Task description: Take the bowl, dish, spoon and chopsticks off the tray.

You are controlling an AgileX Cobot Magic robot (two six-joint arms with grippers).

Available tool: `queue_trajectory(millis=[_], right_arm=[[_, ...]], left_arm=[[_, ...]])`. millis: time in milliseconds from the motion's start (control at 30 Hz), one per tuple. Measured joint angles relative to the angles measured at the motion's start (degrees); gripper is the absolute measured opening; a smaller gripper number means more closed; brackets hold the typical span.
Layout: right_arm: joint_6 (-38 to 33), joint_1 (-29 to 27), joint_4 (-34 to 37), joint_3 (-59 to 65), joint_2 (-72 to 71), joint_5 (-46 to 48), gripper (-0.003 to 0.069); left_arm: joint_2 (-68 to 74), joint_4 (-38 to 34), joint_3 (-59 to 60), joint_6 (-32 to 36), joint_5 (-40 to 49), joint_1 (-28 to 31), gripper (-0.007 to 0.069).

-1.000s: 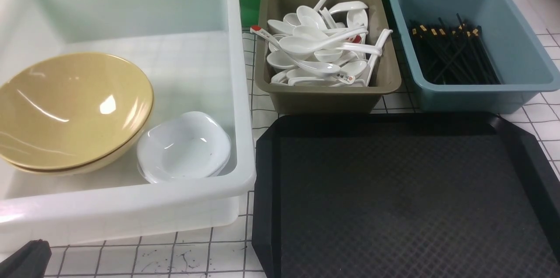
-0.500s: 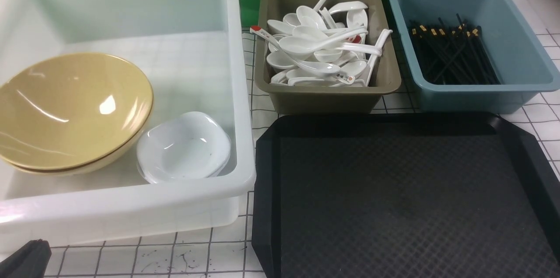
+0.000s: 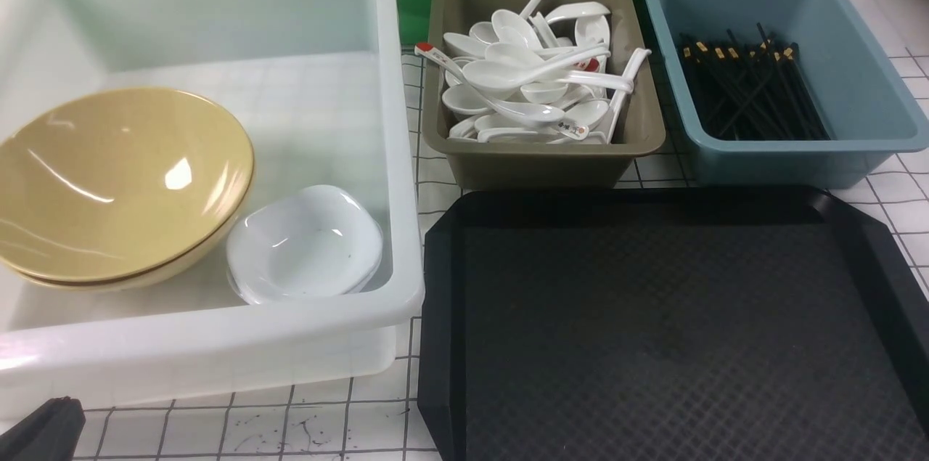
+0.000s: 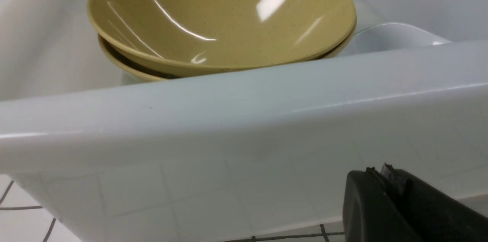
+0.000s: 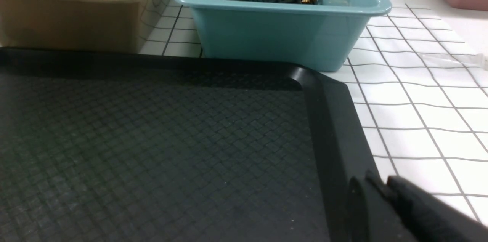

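The tray [image 3: 675,330] lies bare on the tabletop [image 3: 326,425]. The bowl [image 3: 116,181] and dish [image 3: 305,243] sit in the white tub [image 3: 218,352]. Left gripper [image 4: 385,181] and right gripper [image 5: 375,188] both appear clenched.

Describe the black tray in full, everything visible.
The tray is black, rectangular, plastic-looking, with cut corners, a smooth raised rim and a diamond-textured floor. It lies flat on the white gridded tabletop, nothing on its visible surface. The white tub sits at its left; the olive bin and blue bin stand just behind it.
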Motion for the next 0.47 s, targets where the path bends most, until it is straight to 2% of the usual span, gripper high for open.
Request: queue_trajectory(millis=[467], right_arm=[[0.0, 0.0, 0.0, 0.0, 0.0, 0.0, 0.0114]], left_arm=[[0.0, 0.0, 0.0, -0.03, -0.05, 0.0, -0.0013]])
